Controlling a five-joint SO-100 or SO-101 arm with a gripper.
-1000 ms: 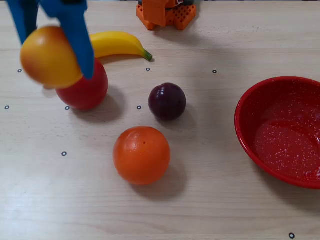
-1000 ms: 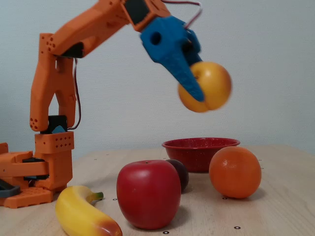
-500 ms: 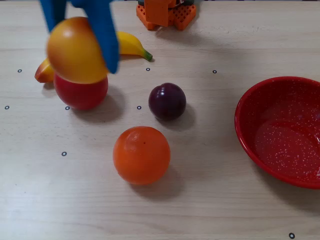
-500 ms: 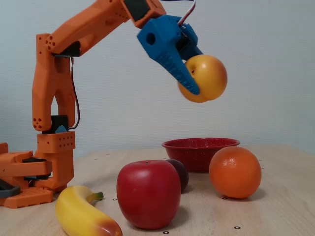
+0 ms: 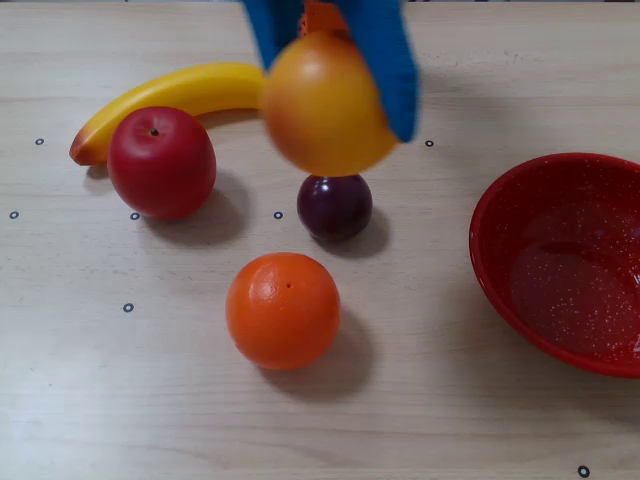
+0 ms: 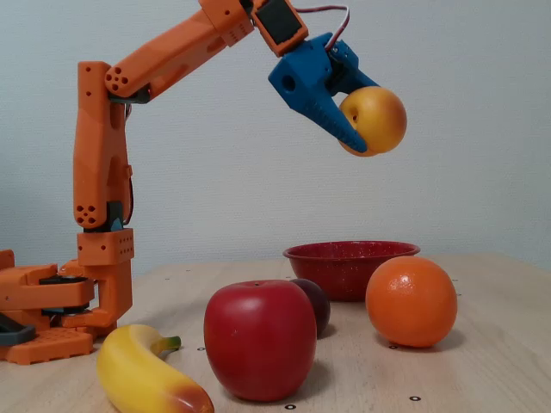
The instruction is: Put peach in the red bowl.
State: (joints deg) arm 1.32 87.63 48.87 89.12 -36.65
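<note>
Here the one orange arm (image 6: 155, 64) holds the one peach (image 5: 325, 105) high in the air, well above the worktop (image 5: 150, 400). The blue jaws (image 6: 357, 129) are closed on the peach from two sides, and the fruit fills the space between them. In the side fixed view the peach (image 6: 376, 120) hangs above the red bowl (image 6: 349, 267), far from its rim; in the fixed view from above it shows left of the red bowl (image 5: 560, 265) and not over it, with its lower edge covering the top of the plum (image 5: 335, 208).

Counted with the red bowl as the landmark, there is one bowl and five fruits. The bowl sits at the right edge of the view from above and nothing lies in it. The plum is the nearest fruit on the worktop, left of the bowl. One orange (image 5: 283, 310) lies further left of the bowl and closer to the camera than the plum. One red apple (image 5: 161, 175) stands far left of the bowl, and one banana (image 5: 170, 95) lies behind the apple, its reddish end just beside it. The arm's base (image 6: 52, 301) stands on the worktop at the left of the side view, well apart from the bowl.
</note>
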